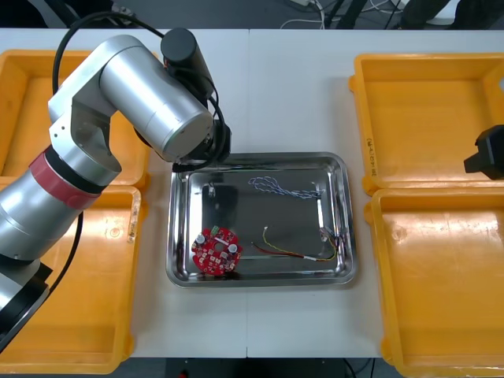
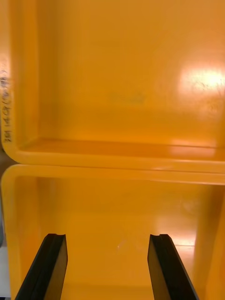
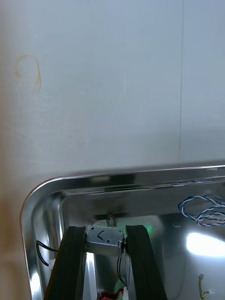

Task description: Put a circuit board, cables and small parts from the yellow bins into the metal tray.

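Metal part (image 3: 104, 240) in left pincer (image 3: 106, 231) — half-hidden

Tray check, here's what we're seeing

Shiny metal tray (image 1: 340, 169) sits mid-table, with yellow bins (image 1: 425, 118) at 3 and 9 o'clock. Inside it the round red circuit board (image 1: 216, 250) lies flat at 7, the twisted blue-and-white cable (image 1: 276, 187) at 1 and the red-and-yellow cable (image 1: 287, 250) at 4. A small metal part (image 3: 104, 239) is pinched in the left gripper (image 3: 105, 232) over the 11 o'clock corner.
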{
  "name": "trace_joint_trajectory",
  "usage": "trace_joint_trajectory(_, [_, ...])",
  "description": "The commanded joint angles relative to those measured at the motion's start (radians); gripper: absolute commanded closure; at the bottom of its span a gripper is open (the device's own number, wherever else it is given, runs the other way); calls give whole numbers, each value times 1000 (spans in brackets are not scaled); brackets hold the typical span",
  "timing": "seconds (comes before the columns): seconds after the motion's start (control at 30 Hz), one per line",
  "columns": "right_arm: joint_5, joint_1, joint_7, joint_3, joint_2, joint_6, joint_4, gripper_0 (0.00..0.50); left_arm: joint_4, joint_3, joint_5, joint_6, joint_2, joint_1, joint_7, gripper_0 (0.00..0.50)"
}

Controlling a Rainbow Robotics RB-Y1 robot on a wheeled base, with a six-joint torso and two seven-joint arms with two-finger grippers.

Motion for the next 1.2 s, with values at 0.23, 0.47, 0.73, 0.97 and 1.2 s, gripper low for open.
trace_joint_trajectory(0.23, [10,128,-26,-114,-63,4,-17,0,3,-85,7,-85,-18,37,12,500])
trace_joint_trajectory(0.47, [-5,136,-22,-138,-64,4,13,0,49,-102,15,-121,-18,42,18,500])
trace_joint_trajectory(0.73, [-19,192,-8,-133,-69,-14,19,0,66,-119,10,-140,-17,54,17,500])
trace_joint_trajectory(0.97, [-22,211,-3,-133,-69,-21,20,0,66,-136,8,-161,-11,65,20,500])
trace_joint_trajectory(1.2, [-19,214,9,-132,-69,-50,52,0,66,-139,7,-161,-11,66,20,500])
